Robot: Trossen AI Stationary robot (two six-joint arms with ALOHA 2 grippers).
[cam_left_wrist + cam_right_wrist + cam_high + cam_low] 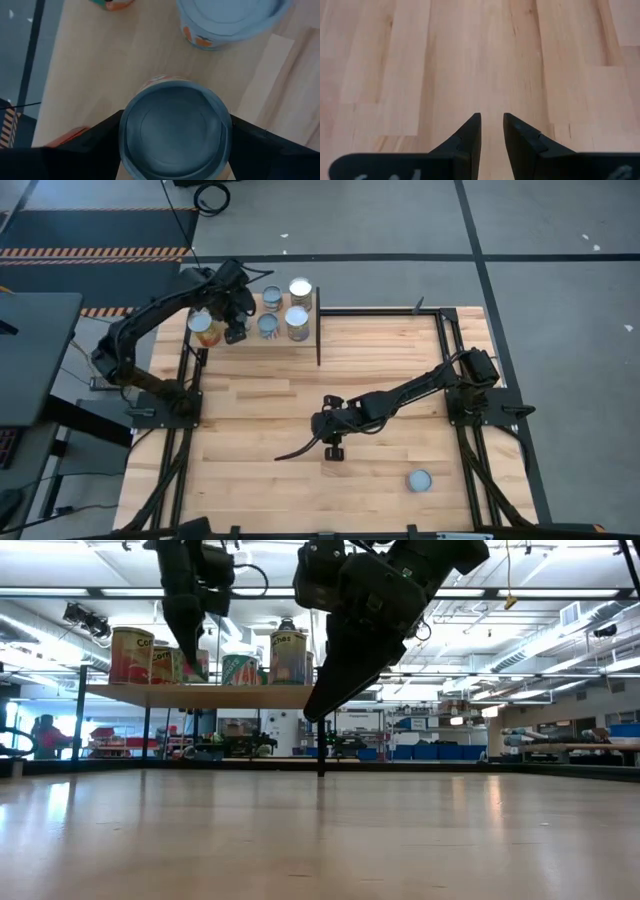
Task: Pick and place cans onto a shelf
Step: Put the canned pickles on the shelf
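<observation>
Your left gripper point(232, 320) is up at the far left corner of the table, over the shelf point(300, 352). In the left wrist view its two dark fingers point(95, 142) sit tight against either side of a can point(174, 131) with a dull blue-grey top, so it has hold of that can. An orange label edge shows just past the can's rim. From above, the arm hides that can.

The shelf is a small light-wood board on a thin black frame, raised above the tabletop point(260, 420) in the low view. You can see several cans standing upright on it: from above, one with an orange-red label point(205, 327) at the left end, a blue-teal one point(271, 300) and a pale one point(300, 290) toward the back, and two more point(267, 326) point(297, 323) in front of those. They stand close together, and whether any touch you cannot tell. The left wrist view also shows a neighbouring can point(231, 20) with an orange mark, just beyond the held one.

One more can point(419, 480), blue-teal, stands alone on the tabletop near the front right, well apart from the shelf.

Your right gripper point(332, 442) hangs over the middle of the table, between the shelf and that lone can. In the right wrist view its fingers point(468, 137) are nearly closed with a narrow gap between them, holding nothing, above bare wood.
</observation>
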